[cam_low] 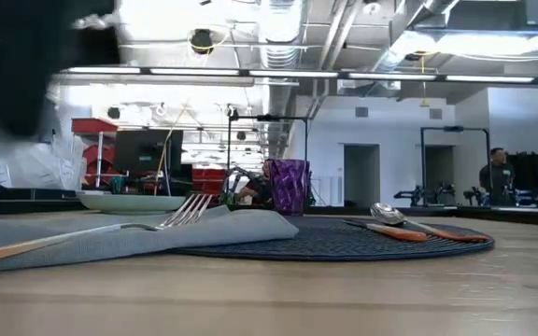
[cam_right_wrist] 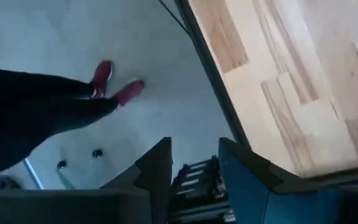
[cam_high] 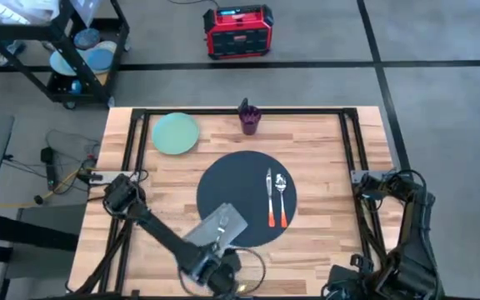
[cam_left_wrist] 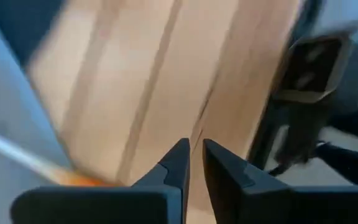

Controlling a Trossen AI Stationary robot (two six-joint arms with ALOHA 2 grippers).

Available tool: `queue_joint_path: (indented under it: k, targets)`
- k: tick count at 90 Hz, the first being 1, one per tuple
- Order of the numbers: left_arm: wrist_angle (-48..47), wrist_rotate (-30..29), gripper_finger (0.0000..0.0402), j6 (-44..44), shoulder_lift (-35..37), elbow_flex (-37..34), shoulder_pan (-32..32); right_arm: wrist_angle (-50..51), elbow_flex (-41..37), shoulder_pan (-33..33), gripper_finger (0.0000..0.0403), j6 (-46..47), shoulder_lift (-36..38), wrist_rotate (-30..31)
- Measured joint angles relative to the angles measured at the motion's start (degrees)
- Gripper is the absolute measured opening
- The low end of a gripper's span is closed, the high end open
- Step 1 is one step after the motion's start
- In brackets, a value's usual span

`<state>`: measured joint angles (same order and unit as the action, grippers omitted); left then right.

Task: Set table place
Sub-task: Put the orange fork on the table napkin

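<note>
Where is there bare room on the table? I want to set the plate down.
The mat's middle and left part is bare, between the napkin and the knife with spoon. Bare wood lies right of the mat. It is crowded at the near left, where the left gripper hangs by the napkin and fork.

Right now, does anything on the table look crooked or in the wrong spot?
Yes. The grey napkin lies crooked, half on the round dark mat and half on the wood, with a fork on top. The green plate sits off the mat, near the far-left corner. The left tool is beside the napkin.
</note>
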<state>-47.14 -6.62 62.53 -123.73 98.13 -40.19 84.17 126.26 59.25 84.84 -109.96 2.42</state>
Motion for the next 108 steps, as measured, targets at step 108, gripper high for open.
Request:
queue_joint_path:
  k: [108]
  targets:
    - [-8.28, 0.8, 0.0, 15.04, -2.79, -2.56, -2.14, 2.12, 0.0, 7.91, 0.0119, -8.98, 0.18, -0.5]
